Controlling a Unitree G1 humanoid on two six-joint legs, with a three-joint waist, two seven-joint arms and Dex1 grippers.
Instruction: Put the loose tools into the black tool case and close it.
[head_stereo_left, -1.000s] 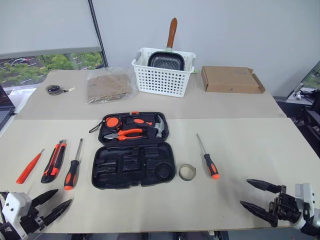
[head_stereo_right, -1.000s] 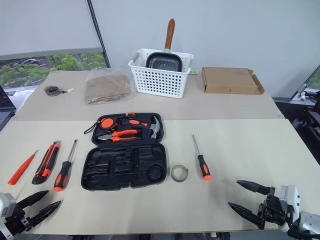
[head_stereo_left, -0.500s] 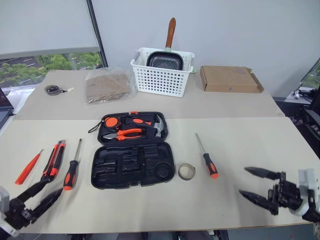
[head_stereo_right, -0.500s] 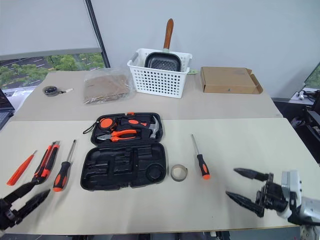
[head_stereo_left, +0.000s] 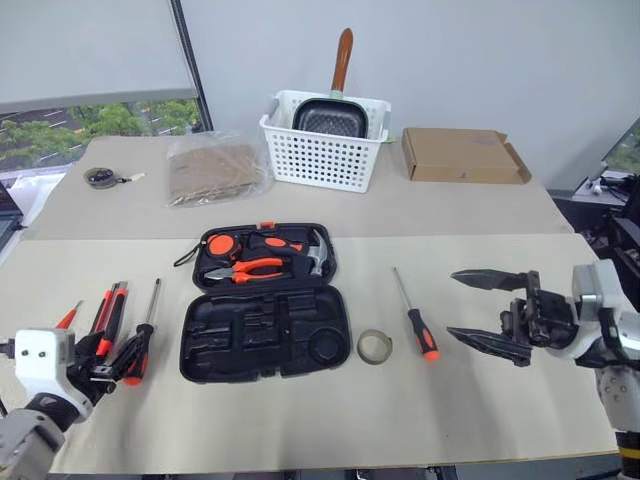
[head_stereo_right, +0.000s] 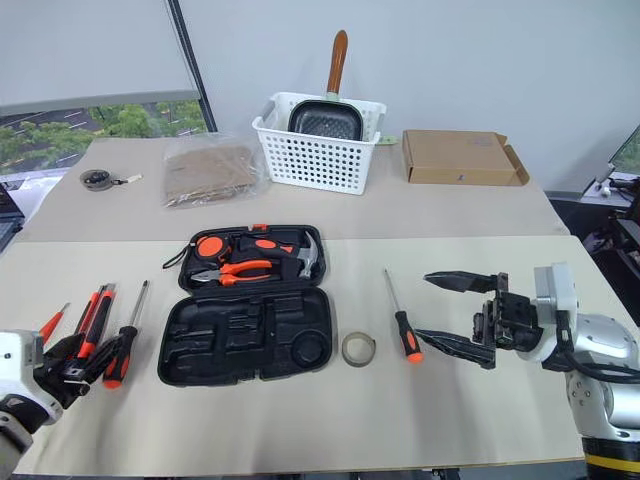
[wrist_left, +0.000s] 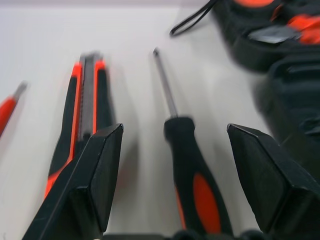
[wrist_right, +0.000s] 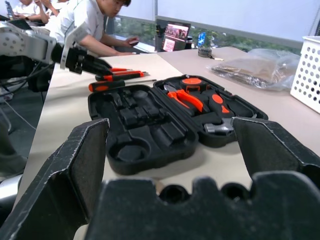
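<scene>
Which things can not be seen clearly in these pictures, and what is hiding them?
- Slim orange tool: head views, lower part behind the left tool.
- Black frying pan: head views, lower edge behind the white perforated basket wall.
- Black-orange screwdriver: left wrist view, handle end cut off by the edge, blurred.
- Small round object at the far left of the table: too small to identify.

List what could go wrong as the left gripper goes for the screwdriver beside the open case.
The left gripper is open astride the screwdriver, with the utility knife close beside one finger, so closing may nudge or catch the knife too. The black tool case lies just past the other finger; a swing could knock it. The case's near half has shaped recesses, so a tilted screwdriver may not seat.
</scene>
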